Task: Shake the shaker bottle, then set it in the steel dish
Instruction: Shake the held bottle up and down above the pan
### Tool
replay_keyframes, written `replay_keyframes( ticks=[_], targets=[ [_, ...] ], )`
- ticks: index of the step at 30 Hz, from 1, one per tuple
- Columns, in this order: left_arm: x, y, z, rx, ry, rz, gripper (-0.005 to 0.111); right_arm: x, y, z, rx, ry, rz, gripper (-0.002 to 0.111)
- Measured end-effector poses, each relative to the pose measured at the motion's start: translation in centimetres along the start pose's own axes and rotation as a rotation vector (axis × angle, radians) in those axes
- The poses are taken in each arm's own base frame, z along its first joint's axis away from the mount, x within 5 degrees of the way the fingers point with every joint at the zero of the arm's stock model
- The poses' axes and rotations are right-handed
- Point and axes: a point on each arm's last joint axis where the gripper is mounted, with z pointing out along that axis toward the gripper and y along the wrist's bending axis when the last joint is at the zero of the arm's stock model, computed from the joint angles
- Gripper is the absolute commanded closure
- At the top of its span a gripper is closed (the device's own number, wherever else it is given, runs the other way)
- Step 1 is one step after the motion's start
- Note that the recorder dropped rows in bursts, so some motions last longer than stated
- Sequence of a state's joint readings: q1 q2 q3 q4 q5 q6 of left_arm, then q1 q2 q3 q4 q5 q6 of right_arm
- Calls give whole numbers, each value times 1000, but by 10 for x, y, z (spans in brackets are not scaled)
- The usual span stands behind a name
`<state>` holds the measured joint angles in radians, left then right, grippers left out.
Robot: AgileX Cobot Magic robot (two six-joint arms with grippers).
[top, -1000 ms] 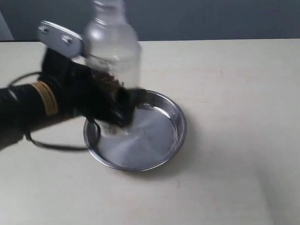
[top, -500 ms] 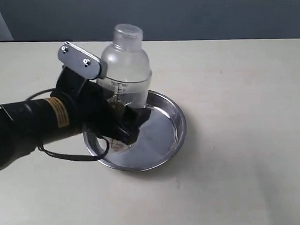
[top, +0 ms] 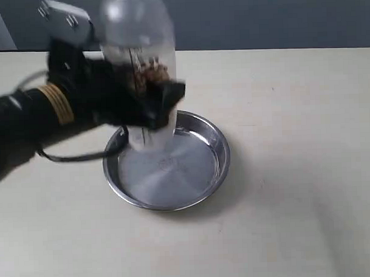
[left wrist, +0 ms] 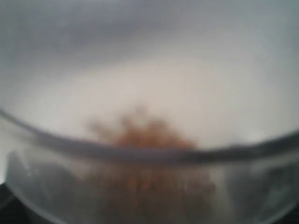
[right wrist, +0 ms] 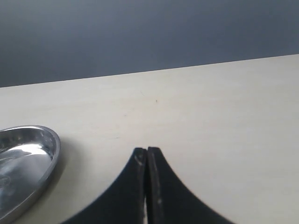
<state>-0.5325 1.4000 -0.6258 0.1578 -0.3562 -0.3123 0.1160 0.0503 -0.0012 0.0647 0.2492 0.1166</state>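
The clear shaker bottle (top: 140, 61) is blurred with motion, held upright above the steel dish (top: 198, 174); brown grains float mid-bottle. My left gripper (top: 148, 102) is shut on the bottle's middle, its black arm coming in from the left. The left wrist view is filled by the bottle's clear wall (left wrist: 149, 154) with brown grains (left wrist: 140, 135) behind it; the fingers are hidden there. The dish lies bare on the table, its rim also visible in the right wrist view (right wrist: 46, 140). My right gripper (right wrist: 147, 151) is shut on nothing, well above the table to the right of the dish.
A pale beige table (top: 294, 141) extends all round the dish. A dark grey wall (top: 260, 17) runs along the far edge. A black cable (top: 70, 157) hangs from the left arm beside the dish.
The bottle dipped and rose again, ending only slightly higher; its grains were already near mid-height earlier. The left arm moved with it. The right gripper view gives no earlier frame.
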Motion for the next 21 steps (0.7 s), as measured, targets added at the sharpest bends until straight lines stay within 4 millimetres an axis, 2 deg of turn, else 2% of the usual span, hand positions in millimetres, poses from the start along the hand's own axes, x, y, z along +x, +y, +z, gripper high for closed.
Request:
replay_keyframes(
  ticks=[2, 4, 6, 7, 9, 12, 13, 16, 17, 18, 21],
  targets=[
    [19, 4, 5, -29, 129, 9, 106, 0, 0, 0, 0, 0, 0, 109],
    [2, 1, -3, -26, 94, 26, 106, 0, 0, 0, 0, 0, 0, 109],
    [-24, -5, -12, 8, -42, 27, 106, 0, 0, 0, 0, 0, 0, 109],
    [-28, -6, -14, 23, -84, 26, 106, 0, 0, 0, 0, 0, 0, 109],
    [-19, -6, -10, 39, -90, 24, 106, 0, 0, 0, 0, 0, 0, 109],
    [13, -1, 3, 12, 52, 6, 106, 0, 0, 0, 0, 0, 0, 109],
    [11, -1, 2, 11, 65, 20, 106, 0, 0, 0, 0, 0, 0, 109],
    [-25, -9, -11, 40, -78, 39, 106, 0, 0, 0, 0, -2, 0, 109],
    [-30, -10, -12, 49, -106, 34, 106, 0, 0, 0, 0, -2, 0, 109],
    [-27, -11, -11, 60, -115, 29, 106, 0, 0, 0, 0, -2, 0, 109],
    [8, -5, 4, 39, 9, 1, 106, 0, 0, 0, 0, -2, 0, 109]
  ],
)
